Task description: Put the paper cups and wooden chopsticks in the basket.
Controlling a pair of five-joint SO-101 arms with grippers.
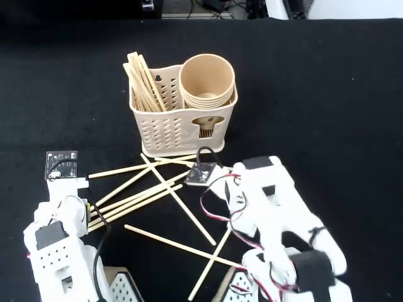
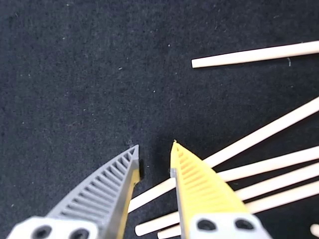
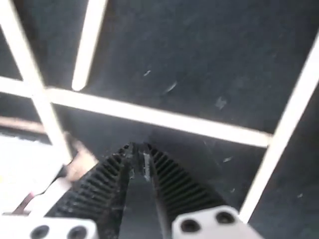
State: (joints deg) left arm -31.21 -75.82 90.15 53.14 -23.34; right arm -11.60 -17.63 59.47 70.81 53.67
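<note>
Wooden chopsticks [image 2: 259, 133] lie loose on the black cloth [image 2: 75, 74], several fanned out just beside the left pincer [image 2: 155, 148]. Its grey and yellow fingers stand parted and hold nothing; a few sticks' ends lie between them and these sticks pass under the yellow finger. The right pincer [image 3: 139, 152] has its black fingers drawn together on nothing, and one chopstick [image 3: 159, 117] crosses just ahead of its tips. Beyond both pincers stands the basket [image 1: 170, 129], with stacked paper cups [image 1: 206, 78] upright in it and a bundle of chopsticks [image 1: 143, 82] leaning beside them
</note>
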